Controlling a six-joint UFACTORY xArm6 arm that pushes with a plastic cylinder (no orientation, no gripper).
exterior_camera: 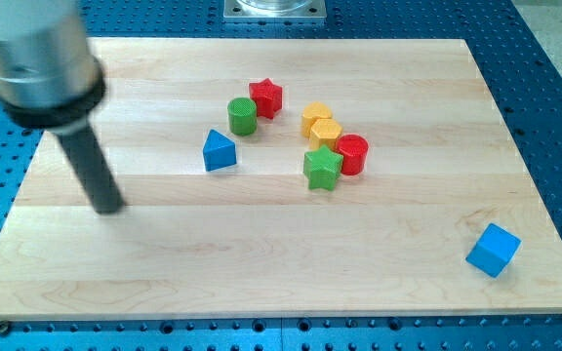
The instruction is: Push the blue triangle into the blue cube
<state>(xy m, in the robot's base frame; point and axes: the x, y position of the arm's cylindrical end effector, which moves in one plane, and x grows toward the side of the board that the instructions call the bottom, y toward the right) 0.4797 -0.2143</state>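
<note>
We carry no claw; my tip (111,208) is moving at the triangle's (219,151) eight o'clock, opposite the far cube (493,250) at four.

my tip (108,207) left of blue triangle (219,151) | blue cube (493,250) bottom-right

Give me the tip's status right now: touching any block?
My tip: touching nothing, on bare board at the view's left, well left of the blue triangle. The blue cube sits far off at bottom right.
</note>
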